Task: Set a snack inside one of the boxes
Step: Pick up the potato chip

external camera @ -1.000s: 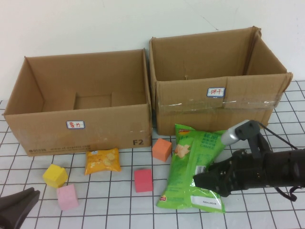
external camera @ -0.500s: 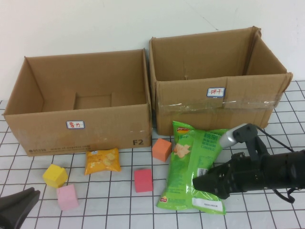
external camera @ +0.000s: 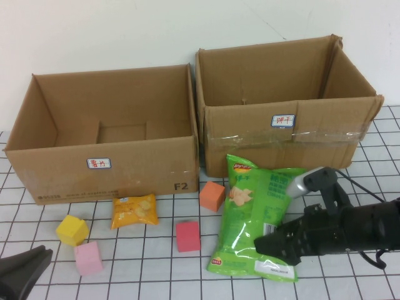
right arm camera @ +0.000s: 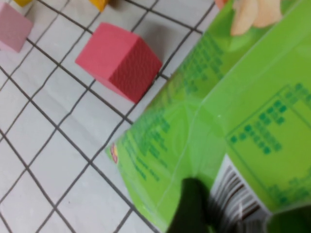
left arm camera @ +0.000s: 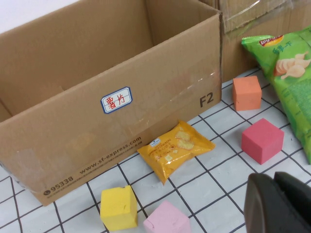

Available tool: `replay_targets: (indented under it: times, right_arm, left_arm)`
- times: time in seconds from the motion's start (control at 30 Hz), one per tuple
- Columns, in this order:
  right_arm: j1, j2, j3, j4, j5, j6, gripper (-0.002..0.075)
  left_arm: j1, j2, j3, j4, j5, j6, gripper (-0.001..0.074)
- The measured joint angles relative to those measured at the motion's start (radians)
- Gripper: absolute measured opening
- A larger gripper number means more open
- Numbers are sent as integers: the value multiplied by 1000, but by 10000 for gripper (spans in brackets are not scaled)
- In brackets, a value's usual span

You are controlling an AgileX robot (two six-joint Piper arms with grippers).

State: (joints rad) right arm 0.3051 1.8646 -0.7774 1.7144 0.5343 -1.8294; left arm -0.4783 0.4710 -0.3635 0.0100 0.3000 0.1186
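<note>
- At the front right of the gridded worktop, the right tool sits low over the near end of the green chip bag, fingers spread wide, one dark fingertip against the bag's lower edge by the barcode.
- The bag lies on the worktop, its far end tilted up against the front wall of the right cardboard box, its near end toward the robot.
- Just left of the bag, the red cube and the orange cube stand apart from it with bare grid between.
- The left cardboard box sits open-topped, side by side with the right one.
- In front of it lie the small orange snack packet, the yellow cube and the pink cube.
- The left tool is parked at the near left corner, fingers pressed together, clear of the cubes.
</note>
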Motion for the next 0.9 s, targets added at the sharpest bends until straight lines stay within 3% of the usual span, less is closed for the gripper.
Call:
replay_targets:
  times: [0.1,0.2,0.57,0.9]
  right_arm:
    - [0,14,0,0,12,0,561]
    - [0,23,0,2,22,0,526]
    - [0,23,-1,2,140,2,58]
    - [0,-96,-1,-32,242,79,6]
  left_arm:
    - [0,0,0,0,0,0,0]
    - [0,0,0,0,0,0,0]
    - [0,0,0,0,-2,-2,-1]
    - [0,0,0,0,-9,-2,-1]
